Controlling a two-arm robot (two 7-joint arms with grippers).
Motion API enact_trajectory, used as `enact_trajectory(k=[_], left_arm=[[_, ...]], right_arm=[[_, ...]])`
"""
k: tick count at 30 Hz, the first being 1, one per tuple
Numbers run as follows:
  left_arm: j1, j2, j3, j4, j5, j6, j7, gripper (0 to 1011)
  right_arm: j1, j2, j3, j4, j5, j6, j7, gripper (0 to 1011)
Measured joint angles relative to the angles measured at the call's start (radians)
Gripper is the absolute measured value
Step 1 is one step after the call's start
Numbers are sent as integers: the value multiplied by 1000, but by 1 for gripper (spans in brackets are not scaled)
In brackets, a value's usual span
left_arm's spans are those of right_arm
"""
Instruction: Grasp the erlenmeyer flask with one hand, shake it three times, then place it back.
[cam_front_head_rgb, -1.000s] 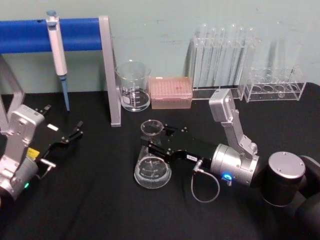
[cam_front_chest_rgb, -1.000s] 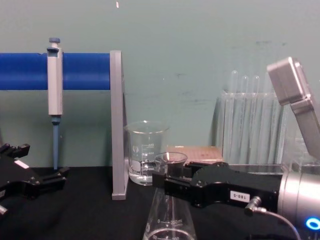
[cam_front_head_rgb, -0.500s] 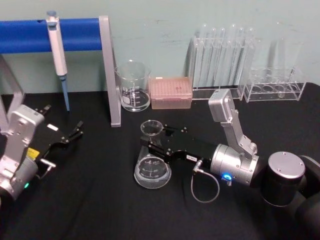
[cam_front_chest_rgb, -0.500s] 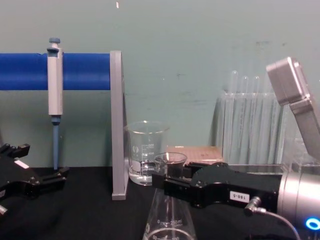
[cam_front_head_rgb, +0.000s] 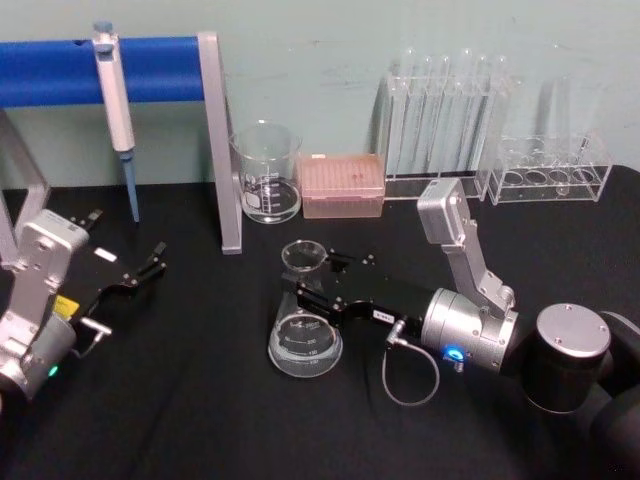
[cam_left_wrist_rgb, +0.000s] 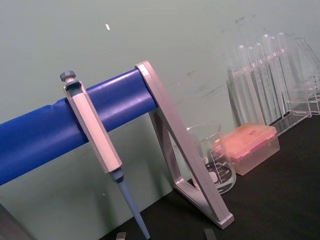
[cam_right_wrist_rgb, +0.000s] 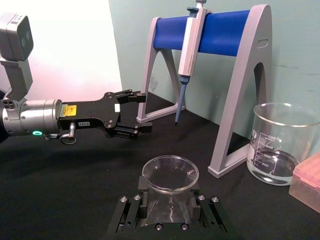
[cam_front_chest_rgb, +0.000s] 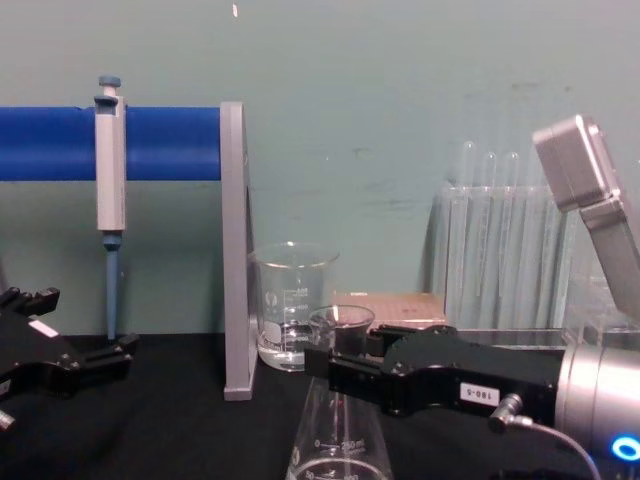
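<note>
The erlenmeyer flask (cam_front_head_rgb: 305, 340) is clear glass with a wide base and a narrow round-rimmed neck. It stands near the middle of the black table (cam_front_head_rgb: 200, 400). My right gripper (cam_front_head_rgb: 312, 277) reaches in from the right, its black fingers closed on either side of the neck just under the rim. The right wrist view shows the flask (cam_right_wrist_rgb: 170, 175) held between the right gripper (cam_right_wrist_rgb: 169, 207) fingers. From the chest, the flask (cam_front_chest_rgb: 335, 440) hangs below the right gripper (cam_front_chest_rgb: 335, 365). My left gripper (cam_front_head_rgb: 150, 265) rests open at the far left, well away from the flask.
A glass beaker (cam_front_head_rgb: 266, 172) and a pink tip box (cam_front_head_rgb: 343, 184) stand behind the flask. A pipette (cam_front_head_rgb: 115, 100) hangs on the blue-barred stand (cam_front_head_rgb: 150, 68) at back left. Test-tube racks (cam_front_head_rgb: 440, 120) (cam_front_head_rgb: 555, 170) line the back right.
The flask has stayed where it was in the grip. Both arms stay where they were.
</note>
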Motion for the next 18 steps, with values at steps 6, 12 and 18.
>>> enact_trajectory(k=[6,12,18], left_arm=[[0,0,0,0,0,0,0,1001],[0,0,0,0,0,0,0,1001],[0,0,0,0,0,0,0,1001]], right_arm=[[-1,1,0,3,-3,5,-1,556],[-1,0,0,2,-3,5,-1,754],[0,0,0,2,-2,4,-1,898]])
